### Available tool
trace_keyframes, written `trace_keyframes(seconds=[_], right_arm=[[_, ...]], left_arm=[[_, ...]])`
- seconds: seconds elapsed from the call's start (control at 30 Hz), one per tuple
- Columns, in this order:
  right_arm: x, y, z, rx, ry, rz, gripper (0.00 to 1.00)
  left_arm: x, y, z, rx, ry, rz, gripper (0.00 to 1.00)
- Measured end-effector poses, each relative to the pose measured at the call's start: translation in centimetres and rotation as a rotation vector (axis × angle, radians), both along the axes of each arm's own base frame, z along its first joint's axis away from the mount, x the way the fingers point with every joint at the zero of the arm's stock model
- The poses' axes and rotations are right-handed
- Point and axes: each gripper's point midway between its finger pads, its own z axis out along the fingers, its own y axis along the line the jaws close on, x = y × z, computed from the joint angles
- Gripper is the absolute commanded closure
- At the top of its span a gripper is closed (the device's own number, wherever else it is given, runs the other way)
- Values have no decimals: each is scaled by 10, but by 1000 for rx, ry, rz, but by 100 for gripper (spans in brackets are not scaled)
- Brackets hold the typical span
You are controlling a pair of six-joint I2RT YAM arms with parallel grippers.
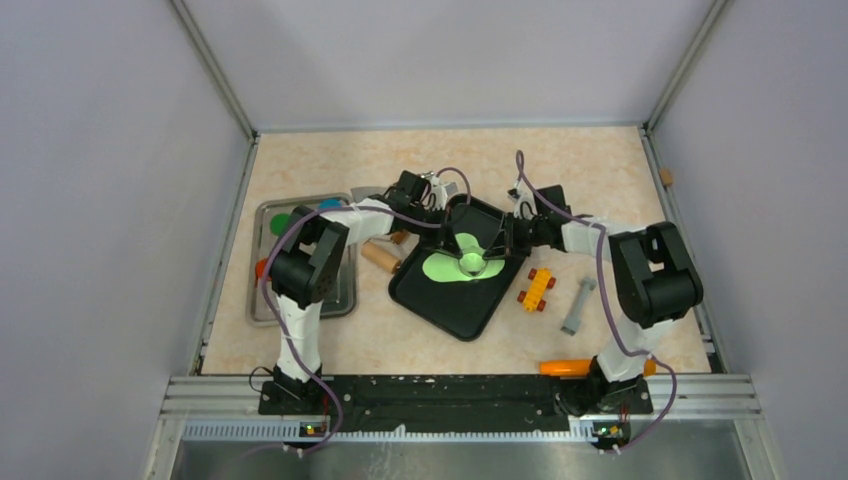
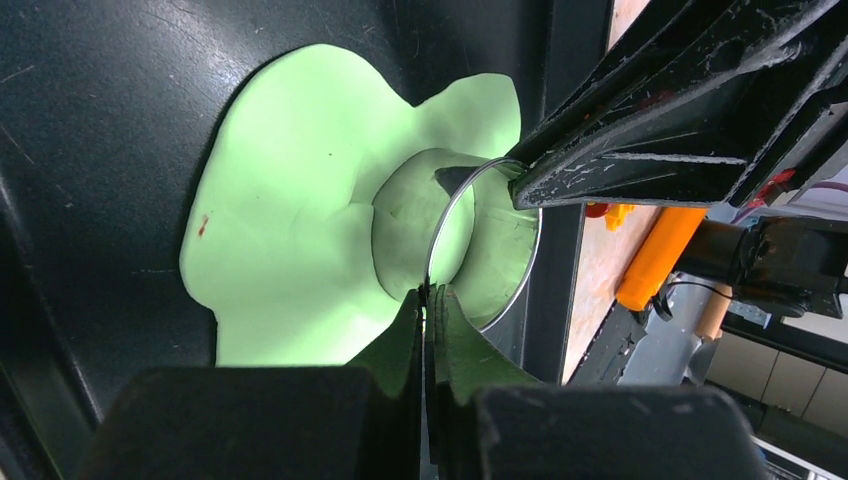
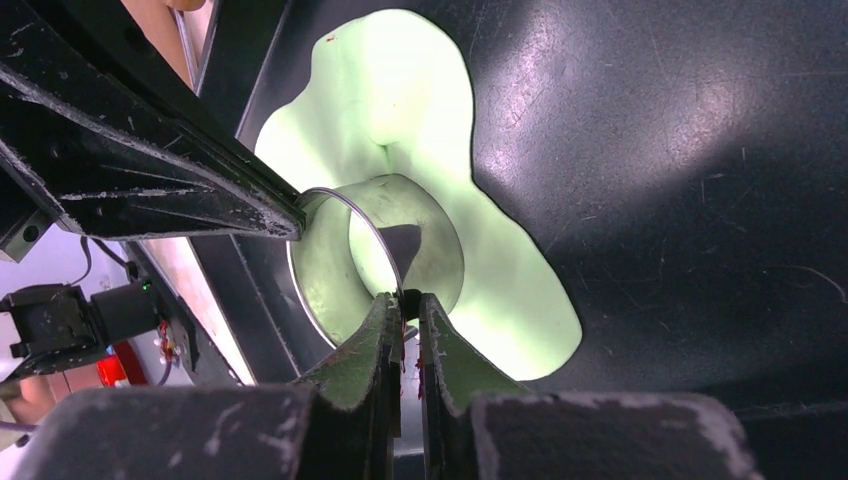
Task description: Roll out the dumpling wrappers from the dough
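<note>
Dough (image 1: pixel 438 267): we record one flattened lime-green sheet, ragged in outline, lying on the floor of the black tray (image 1: pixel 455 312) at the middle of the table (image 1: pixel 600 170).

Ring cutter (image 1: pixel 472 263): we find a thin metal ring standing near the dough's middle, with green dough showing inside it.

Left jaws: we see them pinched together on the ring's wall at about its 11 o'clock in the top view. The dough lies under the tips and spreads toward 8 o'clock.

Right jaws: we see them likewise closed on the ring's rim, at about 2 o'clock. The dough spreads away from them toward 9 o'clock.

Wooden cylinder (image 1: pixel 380 256): on the table, just beside the tray at its 10 o'clock.
</note>
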Motion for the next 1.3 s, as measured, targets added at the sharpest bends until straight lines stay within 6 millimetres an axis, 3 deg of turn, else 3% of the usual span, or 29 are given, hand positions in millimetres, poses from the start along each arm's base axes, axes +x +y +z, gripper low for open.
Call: trace_keyframes(seconds=[0.37,0.43,0.53,0.6,0.67,0.8,0.97,1.1,1.2,1.3], right_arm=[[2,1,4,-5,-3,-10,100],[3,1,4,-19,0,-8,91],[2,1,5,-36,1,5,81],[2,-1,7,-54,-3,23,78],[1,-3,11,-70,-2,47,73],[10,-8,30,-94,-39,101,71],[21,-9,69,-104,-211,248,70],[1,-11,94,-103,-430,475,70],[-15,-11,102,-147,-628,661,69],[-28,1,101,-185,-799,843,69]], left_arm=[[2,-2,0,12,29,-9,100],[2,-1,0,15,31,-8,99],[2,-1,2,30,26,-17,71],[5,0,0,58,0,-20,58],[6,4,-6,93,-17,-15,52],[18,12,0,133,-47,-5,51],[53,11,40,106,-186,-27,53],[74,-1,71,40,-311,-126,54],[84,-14,71,-1,-353,-228,54],[80,-19,49,-16,-331,-313,54]])
